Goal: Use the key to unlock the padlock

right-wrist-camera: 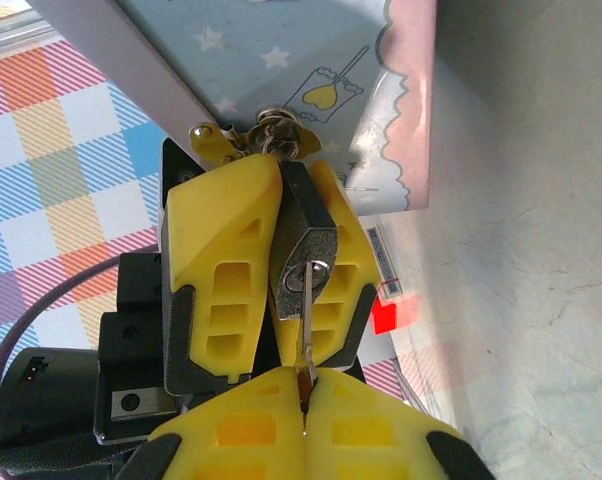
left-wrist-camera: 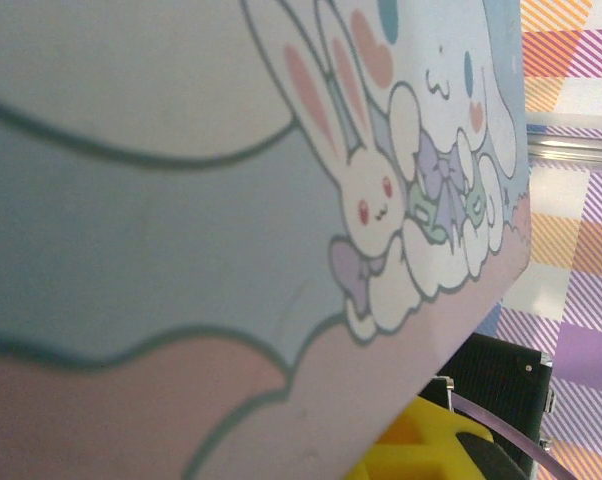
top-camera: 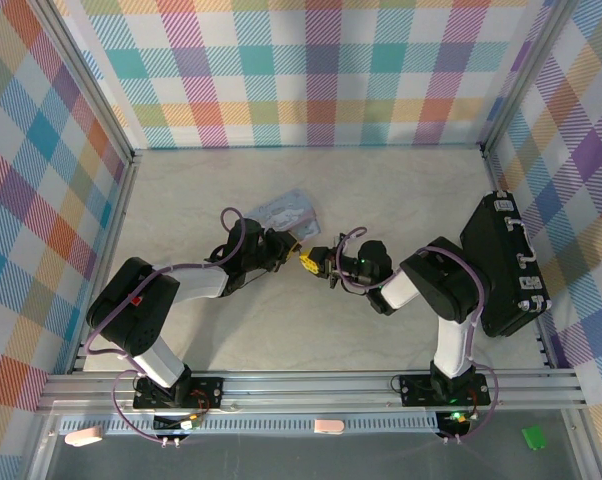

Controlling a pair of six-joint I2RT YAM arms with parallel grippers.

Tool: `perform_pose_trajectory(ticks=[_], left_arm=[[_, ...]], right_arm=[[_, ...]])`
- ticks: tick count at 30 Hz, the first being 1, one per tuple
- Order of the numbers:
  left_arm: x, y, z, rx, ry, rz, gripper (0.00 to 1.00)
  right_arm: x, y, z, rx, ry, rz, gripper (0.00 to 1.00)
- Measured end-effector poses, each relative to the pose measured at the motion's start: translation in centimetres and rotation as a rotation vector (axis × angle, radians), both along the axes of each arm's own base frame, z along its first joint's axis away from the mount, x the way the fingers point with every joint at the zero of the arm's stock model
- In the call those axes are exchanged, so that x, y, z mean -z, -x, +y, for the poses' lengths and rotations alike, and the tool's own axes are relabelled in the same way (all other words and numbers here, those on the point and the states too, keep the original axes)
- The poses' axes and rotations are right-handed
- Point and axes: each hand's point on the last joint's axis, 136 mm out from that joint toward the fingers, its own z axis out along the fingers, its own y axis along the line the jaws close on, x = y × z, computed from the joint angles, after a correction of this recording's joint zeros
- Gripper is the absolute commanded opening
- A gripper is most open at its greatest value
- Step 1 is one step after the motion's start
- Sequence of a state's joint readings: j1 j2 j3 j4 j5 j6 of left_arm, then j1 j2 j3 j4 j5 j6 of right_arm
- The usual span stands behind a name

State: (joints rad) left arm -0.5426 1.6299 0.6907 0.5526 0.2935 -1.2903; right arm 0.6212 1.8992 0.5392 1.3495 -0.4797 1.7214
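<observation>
Right wrist: right claw [right-wrist-camera: 306, 385] pinches the key [right-wrist-camera: 308, 315], which reaches the keyhole | left claw [right-wrist-camera: 286, 190] clamps padlock [right-wrist-camera: 303, 250] below tin box [right-wrist-camera: 311, 60] | left wrist: box's rabbit print, blurred | top external: claws meet at box corner on surface [top-camera: 381, 190], lock too small to tell.

Dull grey metal padlock [right-wrist-camera: 303, 255], thin metal key [right-wrist-camera: 308, 312], smooth printed box [right-wrist-camera: 281, 50].

Small dark padlock [right-wrist-camera: 303, 240] — shackle uppermost — thin key [right-wrist-camera: 308, 312] in its keyhole.
</observation>
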Motion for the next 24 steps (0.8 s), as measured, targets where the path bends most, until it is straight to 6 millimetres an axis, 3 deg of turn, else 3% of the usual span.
perform_pose_trajectory(ticks=[24], left_arm=[[0.7, 1.0, -0.7, 0.034, -0.03, 0.011, 0.0]], right_arm=[[1.4, 0.2, -1.9, 0.025, 0.016, 0.025, 0.0]])
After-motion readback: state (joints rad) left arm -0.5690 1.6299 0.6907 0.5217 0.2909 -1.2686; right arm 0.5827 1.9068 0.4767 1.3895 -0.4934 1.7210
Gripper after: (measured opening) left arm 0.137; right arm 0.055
